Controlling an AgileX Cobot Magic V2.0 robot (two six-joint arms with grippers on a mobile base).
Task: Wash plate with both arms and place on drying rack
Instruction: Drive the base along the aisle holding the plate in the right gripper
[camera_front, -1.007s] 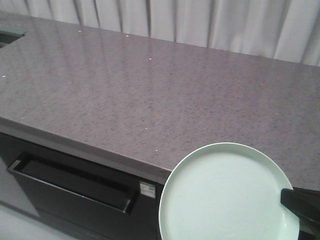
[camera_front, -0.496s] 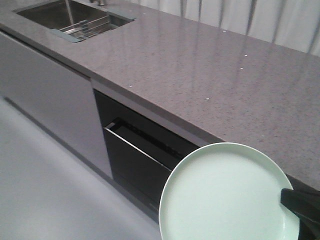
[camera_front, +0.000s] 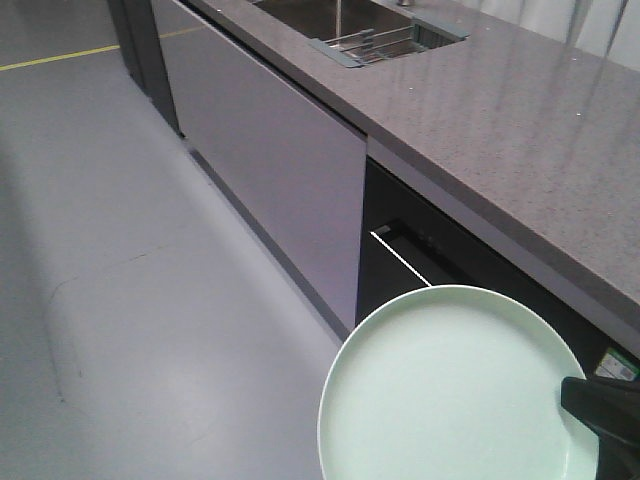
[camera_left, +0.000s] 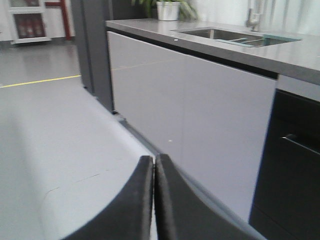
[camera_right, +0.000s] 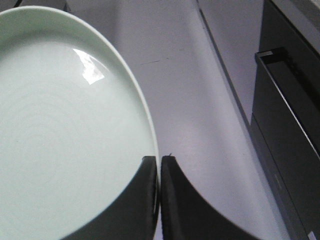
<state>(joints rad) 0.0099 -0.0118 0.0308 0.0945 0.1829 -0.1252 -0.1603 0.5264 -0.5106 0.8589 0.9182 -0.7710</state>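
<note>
**Plate pinched at its rim, well away from the sink**

The drying rack (camera_front: 372, 42) lies across the sink (camera_front: 325, 14), set in the counter (camera_front: 520, 130); the basin's contents are hard to make out. My right gripper (camera_right: 159, 161) is clamped on the plate (camera_right: 65, 130), holding it above the floor (camera_front: 150, 300). My left gripper (camera_left: 155, 160) is pressed closed on itself. The front view cuts off the plate's lower edge.

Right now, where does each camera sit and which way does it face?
Front view: high on the robot, looking down along the counter toward the sink; the plate and the right gripper show at the bottom.
Left wrist: behind the left gripper, shut and empty, facing the cabinets and the sink.
Right wrist: behind the right gripper, shut on the plate's rim, facing the floor.
Shared: plate in front and right wrist views; sink in front and left wrist views.
</note>
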